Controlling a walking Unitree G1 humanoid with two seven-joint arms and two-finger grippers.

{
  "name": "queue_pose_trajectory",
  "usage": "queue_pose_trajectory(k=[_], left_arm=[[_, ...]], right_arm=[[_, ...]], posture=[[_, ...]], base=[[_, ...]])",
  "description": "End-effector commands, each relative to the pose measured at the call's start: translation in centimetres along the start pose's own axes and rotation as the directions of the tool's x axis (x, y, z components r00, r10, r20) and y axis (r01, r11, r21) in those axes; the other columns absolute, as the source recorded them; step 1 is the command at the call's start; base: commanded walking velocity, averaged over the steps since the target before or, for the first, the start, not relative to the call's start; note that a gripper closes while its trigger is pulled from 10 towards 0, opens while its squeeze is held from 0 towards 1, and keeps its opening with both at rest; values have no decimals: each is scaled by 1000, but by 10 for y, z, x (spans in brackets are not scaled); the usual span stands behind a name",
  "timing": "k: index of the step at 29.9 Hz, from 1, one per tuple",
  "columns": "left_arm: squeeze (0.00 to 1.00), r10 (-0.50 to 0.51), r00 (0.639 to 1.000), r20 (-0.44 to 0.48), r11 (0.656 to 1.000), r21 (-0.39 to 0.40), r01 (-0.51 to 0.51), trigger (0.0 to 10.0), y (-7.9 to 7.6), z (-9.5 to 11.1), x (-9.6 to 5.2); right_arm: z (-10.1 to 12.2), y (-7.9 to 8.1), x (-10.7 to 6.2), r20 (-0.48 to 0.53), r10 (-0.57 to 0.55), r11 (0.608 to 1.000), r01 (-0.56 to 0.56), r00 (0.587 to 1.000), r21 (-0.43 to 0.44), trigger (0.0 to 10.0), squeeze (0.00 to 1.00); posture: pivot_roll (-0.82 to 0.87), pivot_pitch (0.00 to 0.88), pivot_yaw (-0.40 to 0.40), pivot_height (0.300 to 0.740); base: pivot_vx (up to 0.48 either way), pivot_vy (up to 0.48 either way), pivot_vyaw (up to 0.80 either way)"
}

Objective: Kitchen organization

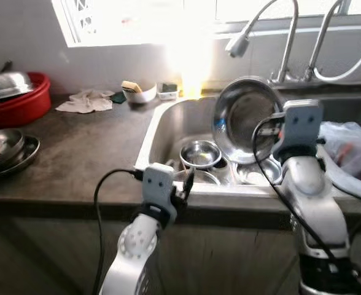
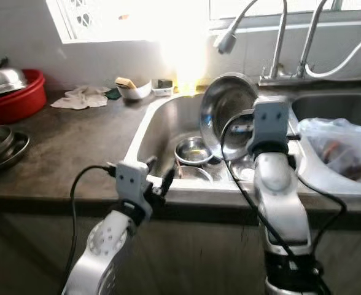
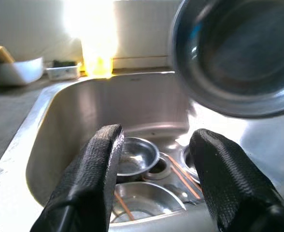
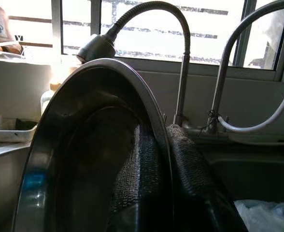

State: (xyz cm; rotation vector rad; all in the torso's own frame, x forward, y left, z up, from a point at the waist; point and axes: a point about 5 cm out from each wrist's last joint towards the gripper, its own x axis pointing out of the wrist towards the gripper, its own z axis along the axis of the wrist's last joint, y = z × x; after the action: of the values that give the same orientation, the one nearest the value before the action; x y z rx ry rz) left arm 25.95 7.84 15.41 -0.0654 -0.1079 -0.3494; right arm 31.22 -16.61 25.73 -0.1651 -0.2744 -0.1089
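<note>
Far to the left gripper's left a red plastic basin (image 1: 18, 101) holds a domed steel lid, with two stacked steel plates (image 1: 8, 153) nearer. The left gripper (image 3: 154, 174), its two textured black fingers spread and empty, hovers at the sink's (image 1: 162, 123) front rim; beyond it lie three round steel bowls (image 1: 200, 153). The right gripper (image 4: 166, 174) pinches the rim of a large shiny steel bowl (image 1: 248, 120), lifted on edge above the basin, below two curved faucets (image 1: 285, 43).
</note>
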Motion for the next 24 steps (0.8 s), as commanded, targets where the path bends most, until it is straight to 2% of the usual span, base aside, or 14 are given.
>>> queue_pose_trajectory(k=[1, 2, 3, 4, 8, 9, 11, 13, 16, 18, 21, 24], left_arm=[[0, 46, 999, 0, 996, -82, -46, 10000, 1, -2, 2], [0, 49, 999, -10, 993, -105, -50, 10000, 1, -3, 2], [0, 48, 999, -15, 987, -151, -50, 10000, -1, -4, 2], [0, 46, 999, -22, 986, -162, -49, 10000, -2, -5, 2], [0, 59, 998, -33, 989, -135, -63, 10000, -1, -6, 1], [0, 70, 997, -34, 986, -150, -74, 10000, 0, -7, -1], [0, 70, 997, -37, 983, -169, -75, 10000, 0, -7, -2], [0, 70, 997, -16, 990, -123, -72, 10000, 2, -5, -6], [0, 79, 997, -9, 989, -125, -80, 10000, 3, -5, -8], [0, 85, 996, 3, 987, -140, -84, 10000, 8, -3, -12], [0, 126, 992, 1, 986, -110, -125, 10000, 15, -2, -14], [0, 127, 992, -10, 986, -108, -127, 10000, 17, -2, -15]], right_arm=[[2, 9, 9, -13, 65, 998, -64, 998, 12, 10000, 0], [2, 9, 12, -19, 73, 997, -72, 997, 15, 10000, 0], [1, 7, 21, -43, 85, 996, -84, 995, 14, 10000, 0], [0, 6, 26, -55, 91, 996, -90, 994, 10, 10000, 0], [-3, 3, 46, -119, 127, 992, -128, 985, 2, 10000, 0], [-6, 3, 54, -159, 151, 988, -156, 976, -20, 10000, 0], [-7, 3, 58, -174, 160, 986, -167, 972, -24, 10000, 0], [-11, 6, 69, -213, 196, 979, -204, 957, -16, 10000, 0], [-14, 8, 73, -228, 212, 974, -224, 950, -28, 10000, 0], [-23, 14, 81, -283, 244, 965, -262, 928, -29, 10000, 0], [-31, 21, 85, -328, 282, 951, -307, 902, -26, 10000, 0], [-42, 25, 85, -377, 292, 948, -319, 879, -9, 10000, 0]], posture=[[47, 23, 27, 740], [45, 23, 24, 740], [49, 23, 18, 740], [51, 24, 15, 740], [58, 28, -4, 740], [64, 30, -10, 740], [64, 33, -15, 740], [71, 36, -22, 740], [83, 38, -31, 740], [98, 41, -40, 740], [109, 45, -42, 740], [112, 46, -42, 740]], base=[[0, 0, 0], [0, 0, 0], [0, 0, 0], [0, 0, 0], [0, 0, 0], [0, 0, 0], [0, 0, 0], [0, 0, 0], [0, 0, 0], [0, 0, 0], [0, 0, 0], [0, 0, 0]])
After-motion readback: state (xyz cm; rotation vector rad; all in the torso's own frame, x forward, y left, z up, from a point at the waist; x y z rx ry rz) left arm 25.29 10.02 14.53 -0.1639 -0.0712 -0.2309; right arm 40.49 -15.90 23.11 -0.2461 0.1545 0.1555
